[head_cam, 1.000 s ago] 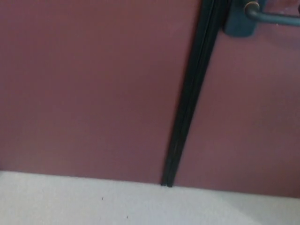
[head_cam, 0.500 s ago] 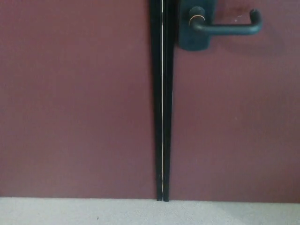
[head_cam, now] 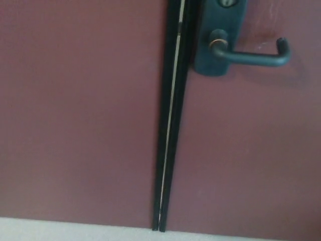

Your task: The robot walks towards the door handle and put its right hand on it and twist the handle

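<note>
View vs 0.5 s ago: whole picture has shifted, so the camera has moved, not the things. Handle (head_cam: 251,54) now sits lower in frame and a little further right; more of the plate (head_cam: 219,40) above it shows, including a keyhole (head_cam: 226,2) at the top edge. Black seam (head_cam: 170,115) now leans slightly, its top to the right of its bottom, where before it ran nearly straight up. Floor (head_cam: 75,228) strip at the bottom is thinner, and narrows toward the right.

Handle: dark lever, top right of the picture, on the door (head_cam: 261,150) right of the seam. Pivot with a brassy ring on the plate, bar running level to the right, tip bent back toward the door. Nothing touches it.

Left panel (head_cam: 80,110): same dull red, plain.

Hands: neither left nor right hand shows, no arm in frame; cannot tell whether fingers are spread or pressed together.

Cut off or unclear: plate top and keyhole clipped by the upper edge. A thin pale line runs down the seam; cannot tell whether it is a gap or a strip. Faint pale scuffs on the door above the bar, blurred. Picture soft throughout
</note>
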